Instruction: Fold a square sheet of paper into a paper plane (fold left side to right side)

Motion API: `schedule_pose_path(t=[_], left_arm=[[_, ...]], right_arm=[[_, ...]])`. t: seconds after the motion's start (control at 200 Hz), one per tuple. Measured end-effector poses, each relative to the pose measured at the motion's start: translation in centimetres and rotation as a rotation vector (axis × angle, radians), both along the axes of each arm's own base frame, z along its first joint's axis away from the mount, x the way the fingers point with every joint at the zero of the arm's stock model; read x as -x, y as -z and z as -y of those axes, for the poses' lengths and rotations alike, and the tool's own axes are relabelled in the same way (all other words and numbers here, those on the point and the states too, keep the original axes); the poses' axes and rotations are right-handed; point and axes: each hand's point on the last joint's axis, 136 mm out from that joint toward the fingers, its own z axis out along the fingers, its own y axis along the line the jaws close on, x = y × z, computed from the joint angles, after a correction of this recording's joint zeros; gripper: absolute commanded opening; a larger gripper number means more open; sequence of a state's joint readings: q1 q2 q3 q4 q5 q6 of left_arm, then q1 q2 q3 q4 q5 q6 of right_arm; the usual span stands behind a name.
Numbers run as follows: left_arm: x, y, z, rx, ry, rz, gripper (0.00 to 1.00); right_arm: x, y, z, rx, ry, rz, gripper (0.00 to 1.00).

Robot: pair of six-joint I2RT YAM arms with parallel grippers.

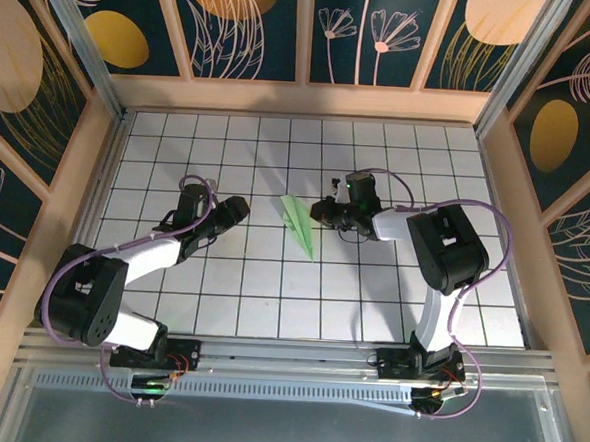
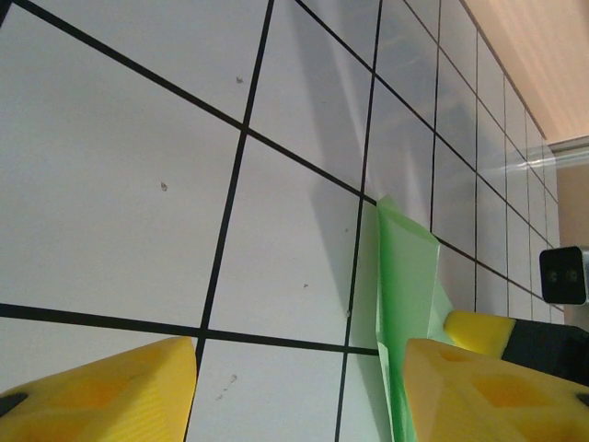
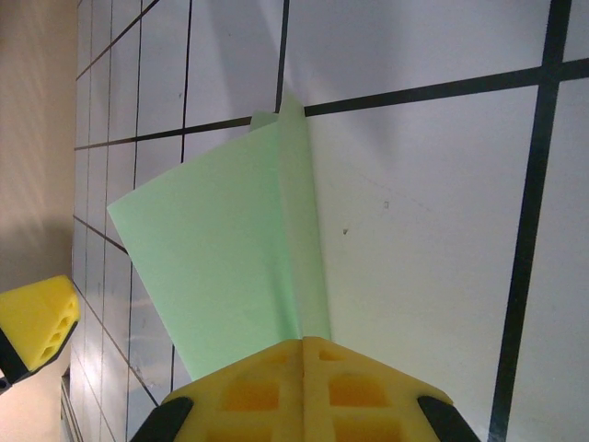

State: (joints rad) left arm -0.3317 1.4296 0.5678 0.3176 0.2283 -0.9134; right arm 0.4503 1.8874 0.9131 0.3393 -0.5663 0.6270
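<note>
Near edge: the arm bases, with bare white tiles of the table (image 1: pixel 270 310) between them and the work. The left gripper (image 2: pixel 294 391) sits low over the tiles. Its jaws are about half apart with nothing between them, and its right-hand finger is just beside the paper's edge. The right gripper (image 3: pixel 304 368) has its fingers closed flush, and the green fold runs into their seam, so it reads as pinched on the paper plane (image 1: pixel 298 225). The plane lies mid-table between the two grippers, with its slim end apparently toward the near side and one flap lifted off the tiles. Handling judgement: very light and limp, likely to skate on the smooth tile and easily crumpled. It is best taken along the layered crease rather than the loose flap, with one side anchored. There are open tiles on every side, and the far wooden rim (image 1: pixel 302 99) is well apart. The one tight spot is the two grippers facing each other across the paper.
</note>
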Motion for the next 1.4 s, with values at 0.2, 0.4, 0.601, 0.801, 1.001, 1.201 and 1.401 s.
schedule_pose_path(t=[0.2, 0.4, 0.601, 0.801, 1.001, 1.201, 1.401], left_arm=[[0.2, 1.3, 0.6, 0.006, 0.031, -0.043, 0.59], [0.0, 1.6, 1.3, 0.026, 0.059, -0.052, 0.57], [-0.2, 1.8, 1.7, 0.040, 0.079, -0.056, 0.57], [-0.1, 1.6, 2.1, 0.053, 0.094, -0.052, 0.57], [-0.1, 1.7, 2.6, 0.073, 0.120, -0.054, 0.57], [-0.1, 1.8, 3.0, 0.088, 0.138, -0.050, 0.53], [0.0, 2.4, 3.5, 0.110, 0.165, -0.065, 0.50]], right_arm=[[0.0, 0.4, 0.3, 0.022, 0.000, 0.003, 0.00], [0.3, 0.9, 0.6, 0.046, 0.004, -0.015, 0.02], [0.5, 1.1, 0.6, 0.052, 0.001, -0.022, 0.04], [0.6, 1.0, 0.6, 0.052, -0.015, -0.011, 0.04], [0.7, 1.0, 0.3, 0.057, -0.035, 0.006, 0.04], [1.1, 0.9, -0.1, 0.053, -0.054, 0.008, 0.06], [1.2, 0.8, -0.3, 0.048, -0.064, 0.009, 0.11]])
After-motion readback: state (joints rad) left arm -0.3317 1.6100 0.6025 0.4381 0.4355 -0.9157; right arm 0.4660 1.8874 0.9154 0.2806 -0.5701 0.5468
